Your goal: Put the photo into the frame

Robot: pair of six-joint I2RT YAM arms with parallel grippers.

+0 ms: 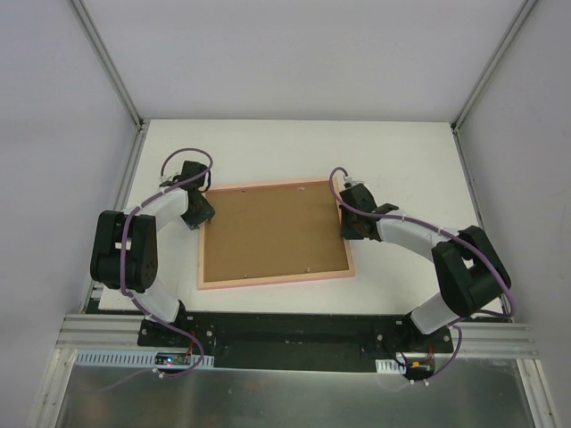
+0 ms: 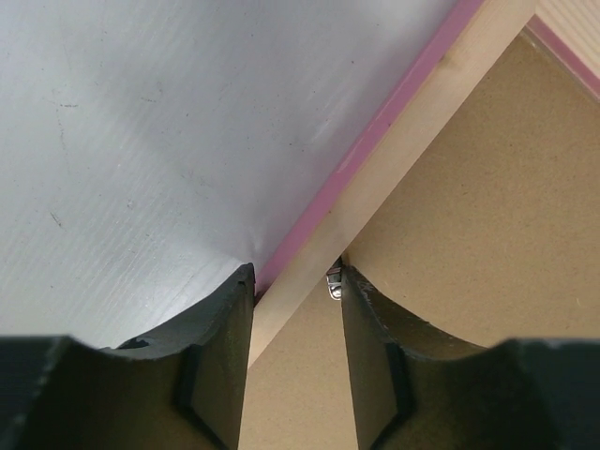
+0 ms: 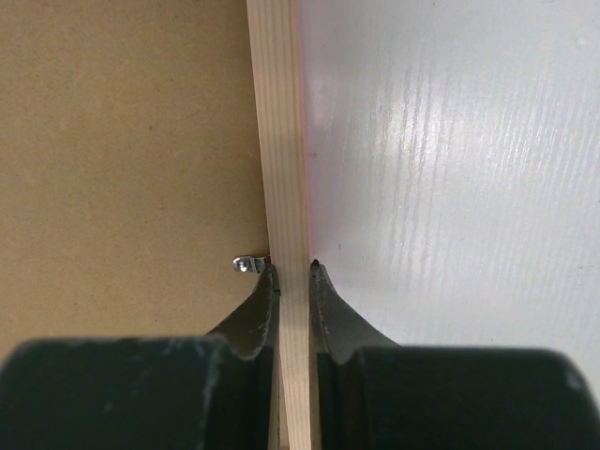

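Note:
The frame [image 1: 277, 280] lies back side up in the middle of the table, its thin salmon-pink border around a brown backing board [image 1: 272, 232]. The photo is hidden or out of view. My left gripper [image 1: 202, 214] is at the frame's left side. In the left wrist view it [image 2: 295, 272] straddles the pale wooden border [image 2: 412, 141], open, with a gap on the board side. My right gripper [image 1: 350, 223] is at the right side. In the right wrist view it [image 3: 292, 267] is shut on the wooden border [image 3: 277, 112], one finger on each face.
A small metal tab [image 3: 246, 264] sticks out over the backing board beside my right inner finger. Another tab [image 2: 334, 286] shows by my left gripper's inner finger. The white tabletop [image 1: 401, 160] surrounds the frame, with grey walls at the sides and back.

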